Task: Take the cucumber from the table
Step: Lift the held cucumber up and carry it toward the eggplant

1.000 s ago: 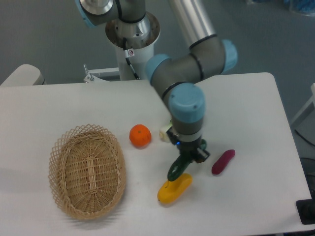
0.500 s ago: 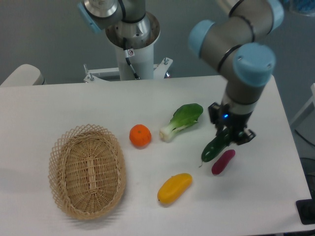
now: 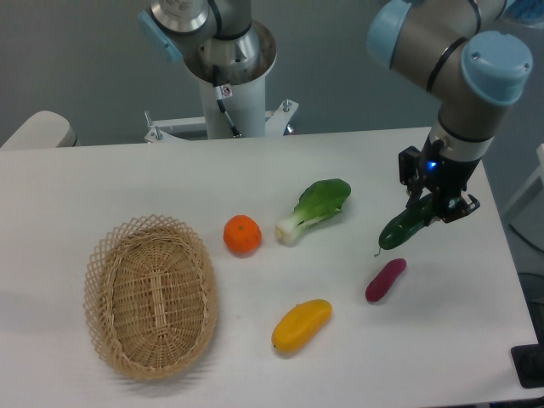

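Note:
The dark green cucumber [image 3: 403, 228] hangs tilted in my gripper [image 3: 432, 206], lifted above the white table [image 3: 255, 178] at its right side. Its thin stem tip points down-left toward the table. The gripper is shut on the cucumber's upper end, and the fingers are partly hidden by the wrist above them. The cucumber is above and a little to the right of the purple sweet potato.
A purple sweet potato [image 3: 385, 280] lies just below the cucumber. A yellow fruit [image 3: 301, 325] lies at front centre. A bok choy [image 3: 314, 208] and an orange [image 3: 242, 235] lie mid-table. A wicker basket [image 3: 150, 294] stands at the left. The table's right edge is close to the gripper.
The gripper has carried the cucumber up and to the right, from beside the yellow fruit to above the sweet potato. The bok choy, hidden before by the arm, now shows.

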{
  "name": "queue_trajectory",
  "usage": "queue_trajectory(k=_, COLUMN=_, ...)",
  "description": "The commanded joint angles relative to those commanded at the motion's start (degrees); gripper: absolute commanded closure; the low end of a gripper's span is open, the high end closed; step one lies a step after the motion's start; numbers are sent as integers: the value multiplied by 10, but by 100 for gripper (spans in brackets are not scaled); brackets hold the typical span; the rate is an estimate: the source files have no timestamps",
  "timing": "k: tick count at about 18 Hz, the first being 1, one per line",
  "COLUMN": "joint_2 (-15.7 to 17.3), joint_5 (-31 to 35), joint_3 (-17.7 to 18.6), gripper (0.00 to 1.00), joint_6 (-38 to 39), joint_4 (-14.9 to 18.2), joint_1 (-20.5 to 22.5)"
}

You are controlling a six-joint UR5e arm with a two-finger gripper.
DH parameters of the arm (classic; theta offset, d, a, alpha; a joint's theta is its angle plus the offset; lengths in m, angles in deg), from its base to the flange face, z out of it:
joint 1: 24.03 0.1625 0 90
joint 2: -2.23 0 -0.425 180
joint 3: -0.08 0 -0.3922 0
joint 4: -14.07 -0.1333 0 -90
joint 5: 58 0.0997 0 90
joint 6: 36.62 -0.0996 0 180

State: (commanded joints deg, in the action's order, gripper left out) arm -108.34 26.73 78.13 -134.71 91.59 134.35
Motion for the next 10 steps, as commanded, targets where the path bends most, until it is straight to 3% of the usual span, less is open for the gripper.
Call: queue_trajectory(k=10, joint_2=4, joint_5=0, joint_3=4, gripper=77, joint_6=1, joint_4=0, joint_1=-3)
